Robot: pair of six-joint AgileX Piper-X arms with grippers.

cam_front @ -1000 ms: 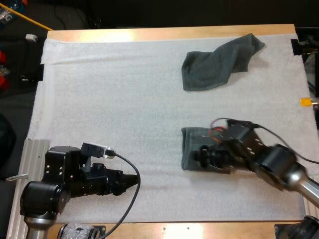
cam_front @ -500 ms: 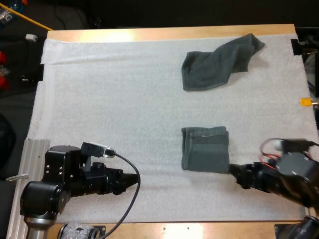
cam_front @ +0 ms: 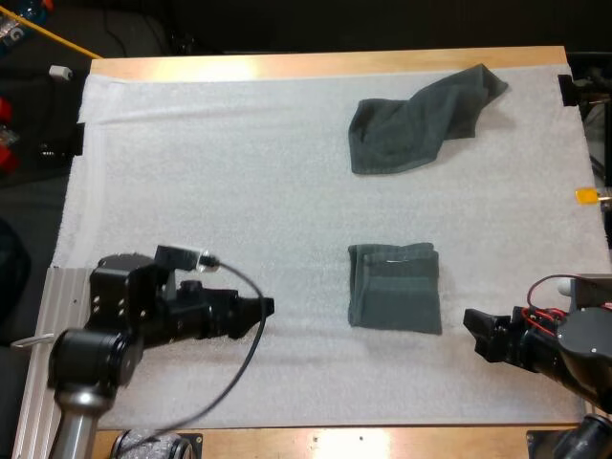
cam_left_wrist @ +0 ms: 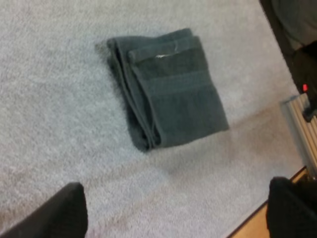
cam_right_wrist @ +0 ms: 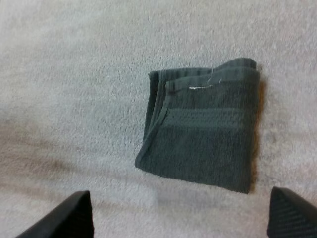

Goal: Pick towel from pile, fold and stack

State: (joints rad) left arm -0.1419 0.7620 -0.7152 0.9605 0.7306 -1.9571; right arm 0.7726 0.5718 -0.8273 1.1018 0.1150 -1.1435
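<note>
The folded towel [cam_front: 394, 287] lies flat on the mat [cam_front: 191, 191], layered edges toward the wide-open left gripper [cam_front: 266, 307], right gripper [cam_front: 475, 335] likewise open, raised high off its other side, bare mat all round, crumpled towel [cam_front: 421, 120] by the far edge.

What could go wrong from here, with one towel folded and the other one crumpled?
The right gripper, open, is raised high, off to the side of the folded towel; a low sweep toward the crumpled towel could snag and unfold it. The crumpled towel lies bunched, so a pinch may catch several layers and lift it unevenly.
</note>
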